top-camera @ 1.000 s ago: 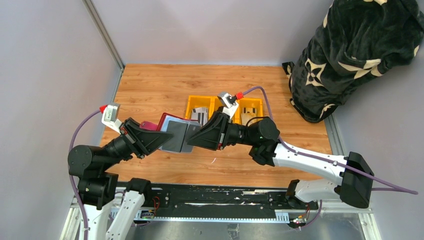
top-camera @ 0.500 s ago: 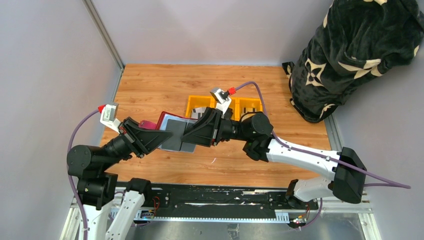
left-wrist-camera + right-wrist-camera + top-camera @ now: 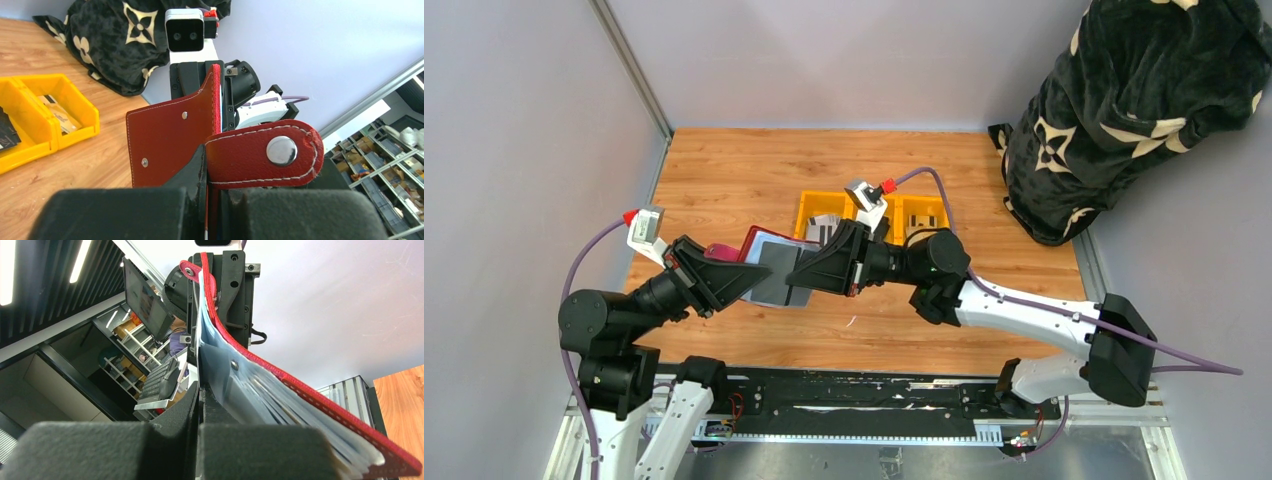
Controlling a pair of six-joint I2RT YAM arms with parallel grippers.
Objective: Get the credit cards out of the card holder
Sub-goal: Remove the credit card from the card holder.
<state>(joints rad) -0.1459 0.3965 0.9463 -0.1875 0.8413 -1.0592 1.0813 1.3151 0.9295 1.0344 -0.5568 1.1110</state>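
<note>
Yellow bin on the surface has three compartments. From above we spot credit cards in the left one (grey with black stripes) and another in the right one, which looks tan from the left wrist camera. The middle compartment is mostly covered by the right arm's wrist camera, so we can't say for sure what's in it.

The card holder is up off the surface, just in front of the bin, stretched open between the two arms. The left claw is clamped on the red leather next to the snap tab. The right claw is pinched closed on the edge of the pale blue sleeves. We honestly can't tell whether a card is in that pinch or just plastic.

How many cards sit in the sleeves is impossible to make out.

Count: one holder, one bin, several cards plainly visible, two claws, plus one black patterned blanket in the far right corner.
</note>
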